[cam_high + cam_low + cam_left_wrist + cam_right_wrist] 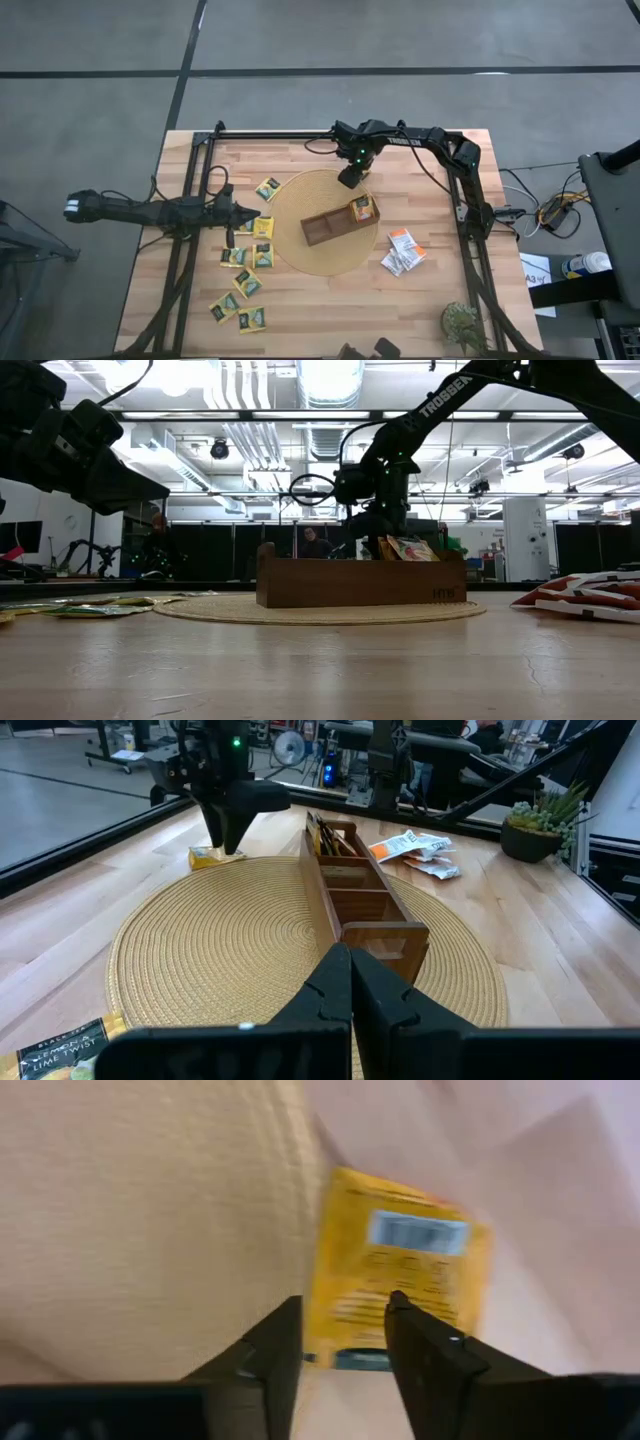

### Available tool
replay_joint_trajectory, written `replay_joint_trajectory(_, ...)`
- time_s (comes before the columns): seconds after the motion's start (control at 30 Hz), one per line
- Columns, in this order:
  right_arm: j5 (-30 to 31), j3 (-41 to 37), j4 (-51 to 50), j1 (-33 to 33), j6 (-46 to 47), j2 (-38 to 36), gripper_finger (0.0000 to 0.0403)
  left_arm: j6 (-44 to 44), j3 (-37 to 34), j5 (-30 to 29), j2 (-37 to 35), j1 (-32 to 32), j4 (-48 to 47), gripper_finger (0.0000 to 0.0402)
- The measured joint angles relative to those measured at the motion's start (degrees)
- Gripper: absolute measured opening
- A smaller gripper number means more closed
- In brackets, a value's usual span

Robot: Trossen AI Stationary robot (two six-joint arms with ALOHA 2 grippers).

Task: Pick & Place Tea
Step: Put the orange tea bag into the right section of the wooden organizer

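Right wrist view: yellow tea packet (400,1285) just beyond parted fingers (270,1350).

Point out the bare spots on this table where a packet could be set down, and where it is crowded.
Free: the table strip between the round mat and the plant; the mat left of the tray. Crowded: the yellow packets near the shut left gripper, the white packets, and the right gripper.

Grey concrete floor (90,40) with dark seams all around the light wood table (330,320). Behind it, a big open workshop with bright ceiling lights (330,375) and white overhead ducts (240,445).
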Motion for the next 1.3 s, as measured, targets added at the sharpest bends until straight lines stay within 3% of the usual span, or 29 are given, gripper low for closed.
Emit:
replay_joint_trajectory(0.13,4.6,-0.2,-0.2,0.0,0.0,0.0,0.0182,0.0,0.0,0.0,0.0,0.0,0.0,0.0)
replay_joint_trajectory(0.3,5.2,-1.4,0.5,0.0,0.0,0.7,0.0212,0.0,0.0,0.0,0.0,0.0,0.0,0.0)
replay_joint_trajectory(0.6,6.0,-2.8,2.0,0.0,-0.3,3.5,0.0222,0.0,0.0,0.0,0.0,0.0,0.0,0.0)
replay_joint_trajectory(0.8,5.9,-2.9,2.5,0.0,-0.3,3.7,0.017,0.0,0.0,0.0,0.0,0.0,0.0,0.0)
replay_joint_trajectory(1.1,5.9,-2.9,3.0,0.0,-0.6,3.7,0.0023,0.0,0.0,0.0,0.0,0.0,0.0,0.0)
replay_joint_trajectory(1.3,6.0,-1.1,0.2,0.0,-0.8,3.5,0.0009,0.0,0.0,0.0,0.0,0.0,0.0,0.0)
